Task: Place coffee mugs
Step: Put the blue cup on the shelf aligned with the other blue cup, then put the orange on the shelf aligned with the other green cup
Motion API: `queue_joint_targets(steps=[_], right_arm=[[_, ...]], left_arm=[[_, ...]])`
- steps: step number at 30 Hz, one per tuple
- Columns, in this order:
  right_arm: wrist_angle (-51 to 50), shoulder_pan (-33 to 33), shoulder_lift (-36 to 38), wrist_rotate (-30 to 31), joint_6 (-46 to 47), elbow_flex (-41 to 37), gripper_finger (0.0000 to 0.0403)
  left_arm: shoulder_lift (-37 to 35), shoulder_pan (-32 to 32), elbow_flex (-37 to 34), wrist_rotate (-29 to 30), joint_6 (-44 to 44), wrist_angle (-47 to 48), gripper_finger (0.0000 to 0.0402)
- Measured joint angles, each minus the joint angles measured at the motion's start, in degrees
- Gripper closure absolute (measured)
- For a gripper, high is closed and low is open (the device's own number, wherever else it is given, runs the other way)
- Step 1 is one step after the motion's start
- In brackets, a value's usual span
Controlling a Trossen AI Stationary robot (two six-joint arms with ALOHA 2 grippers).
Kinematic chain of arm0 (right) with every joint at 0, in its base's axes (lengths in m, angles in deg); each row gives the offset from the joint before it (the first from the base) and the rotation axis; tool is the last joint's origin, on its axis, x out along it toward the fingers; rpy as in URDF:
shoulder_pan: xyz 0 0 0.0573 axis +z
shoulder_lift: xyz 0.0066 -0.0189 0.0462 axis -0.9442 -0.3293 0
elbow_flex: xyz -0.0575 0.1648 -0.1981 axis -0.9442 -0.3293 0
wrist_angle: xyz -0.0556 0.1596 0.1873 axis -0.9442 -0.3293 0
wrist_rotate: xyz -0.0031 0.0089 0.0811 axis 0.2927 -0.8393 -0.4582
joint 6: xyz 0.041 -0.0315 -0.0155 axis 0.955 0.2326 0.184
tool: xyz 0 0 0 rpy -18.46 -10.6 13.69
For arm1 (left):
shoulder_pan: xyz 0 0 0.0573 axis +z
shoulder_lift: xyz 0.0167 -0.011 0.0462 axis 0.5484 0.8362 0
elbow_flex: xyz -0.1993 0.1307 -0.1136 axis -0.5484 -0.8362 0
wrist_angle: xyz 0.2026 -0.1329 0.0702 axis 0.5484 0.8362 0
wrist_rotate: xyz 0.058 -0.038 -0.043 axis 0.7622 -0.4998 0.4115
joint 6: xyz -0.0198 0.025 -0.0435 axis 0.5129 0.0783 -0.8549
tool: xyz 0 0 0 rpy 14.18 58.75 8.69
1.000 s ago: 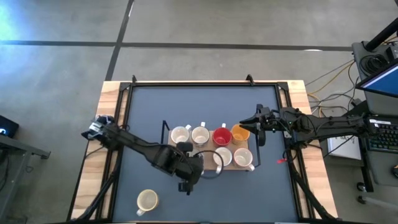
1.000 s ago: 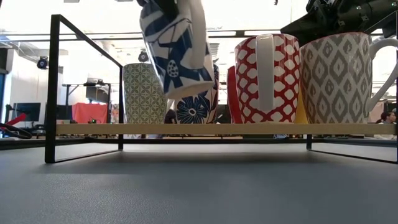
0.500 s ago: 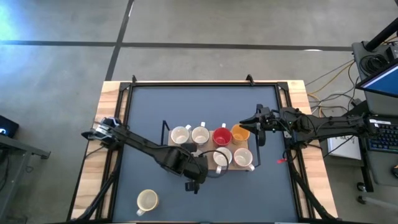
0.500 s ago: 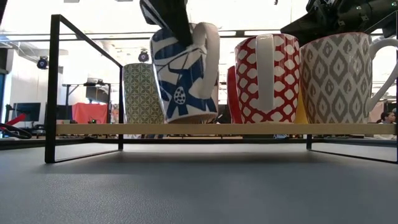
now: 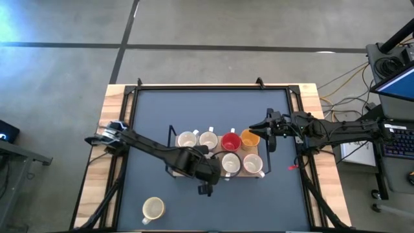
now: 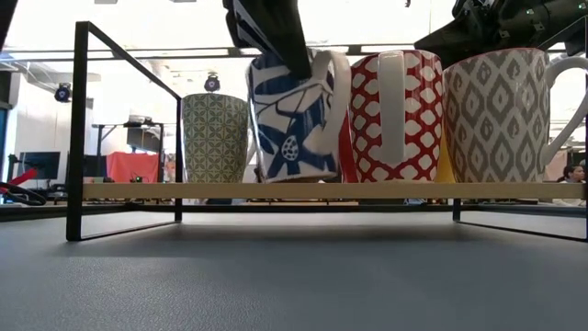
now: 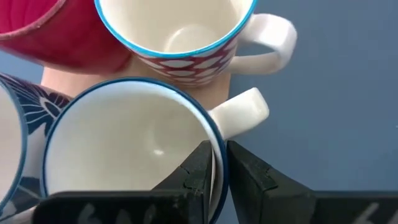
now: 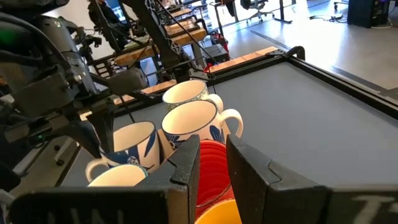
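Blue mug (image 6: 296, 115) lowered from tilt to upright on rack (image 6: 276, 190), front row beside red-patterned mug (image 6: 395, 115). Left gripper (image 7: 216, 163) straddles rim, grip loosening; release near. Right gripper (image 8: 208, 163) parted, empty, by orange mug.

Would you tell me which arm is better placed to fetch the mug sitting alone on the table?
The left. Its hand is at the blue-patterned mug on the rack's near row, close to the lone mug. The right hand sits by the orange mug, across the rack.
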Motion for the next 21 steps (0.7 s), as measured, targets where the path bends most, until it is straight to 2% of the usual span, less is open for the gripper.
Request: queue_joint_targets(steps=[6,15,21], right_arm=[[0.0,0.0,0.0,0.0,0.0,0.0,0.0335],[0.0,0.0,0.0,0.0,0.0,0.0,0.0335],[0.0,0.0,0.0,0.0,0.0,0.0,0.0335]], left_arm=[[0.7,0.0,0.0,0.2,-0.9,-0.2,0.0368],[0.3,-0.1,1.3,0.1,-0.3,-0.4,0.0329],[-0.1,-0.2,5.8,0.0,0.5,5.5,0.0325]])
